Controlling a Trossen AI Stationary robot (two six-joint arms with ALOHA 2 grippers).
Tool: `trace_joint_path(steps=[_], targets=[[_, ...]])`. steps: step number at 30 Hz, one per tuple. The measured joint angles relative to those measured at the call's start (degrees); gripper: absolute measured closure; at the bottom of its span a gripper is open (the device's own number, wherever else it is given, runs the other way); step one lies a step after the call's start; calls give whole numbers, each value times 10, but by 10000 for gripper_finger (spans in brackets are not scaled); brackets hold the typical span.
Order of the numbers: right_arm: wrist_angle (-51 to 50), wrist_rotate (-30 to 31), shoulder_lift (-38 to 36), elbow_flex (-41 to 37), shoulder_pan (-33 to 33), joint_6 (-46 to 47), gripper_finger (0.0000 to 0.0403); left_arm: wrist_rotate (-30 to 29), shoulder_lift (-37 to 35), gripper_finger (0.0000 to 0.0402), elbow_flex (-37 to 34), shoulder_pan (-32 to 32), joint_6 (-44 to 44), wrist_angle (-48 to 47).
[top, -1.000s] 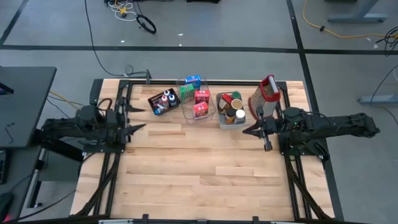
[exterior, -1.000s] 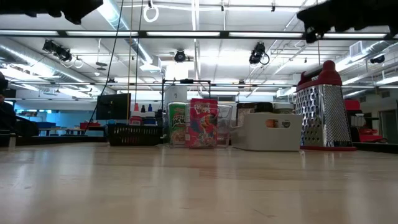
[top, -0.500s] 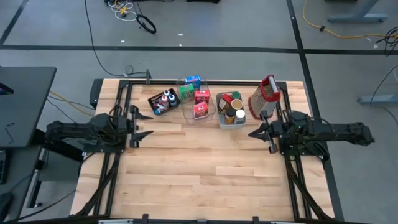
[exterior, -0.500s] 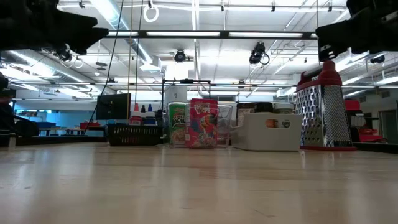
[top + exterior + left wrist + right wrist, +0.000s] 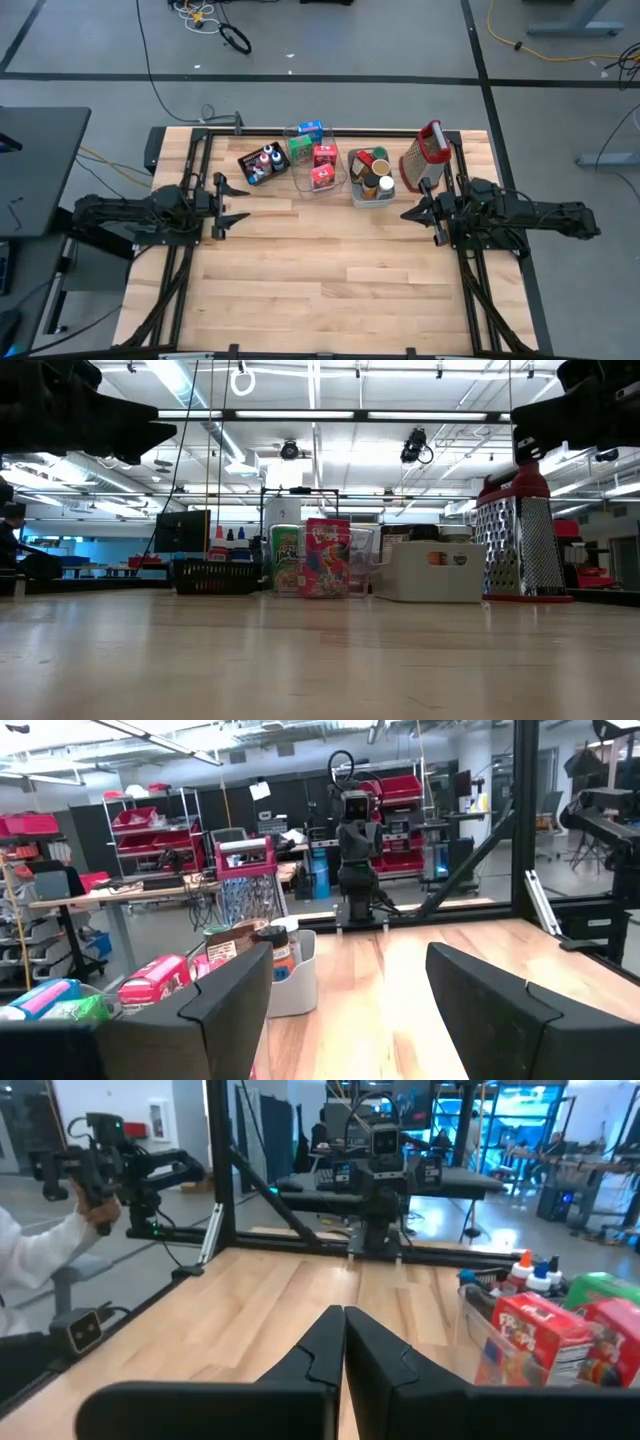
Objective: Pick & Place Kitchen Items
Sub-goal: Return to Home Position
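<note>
Kitchen items except the grater are judged fully stowed in black tray, clear bin, grey bin; left tool spread wide, right tool closed.

Grouped along the tabletop's far edge: tiny coloured-cap bottles upright in black tray; green, blue, red boxes in clear bin; round cans and jars in grey bin.

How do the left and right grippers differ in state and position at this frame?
The left gripper is open, fingers spread apart; the right gripper is shut, fingers pressed together. The left gripper is nearest the black tray; the right gripper is nearest the grater. Both hold nothing and point inward, toward each other.
</note>
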Motion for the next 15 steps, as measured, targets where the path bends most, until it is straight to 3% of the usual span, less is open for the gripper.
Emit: trace_joint_path(steps=[9,15], targets=[[-2,3,0,-1,0,2,381,-1,0,132,0,0,-5,-21],[58,12,0,-52,0,14,381,-12,0,132,0,0,-45,-23]])
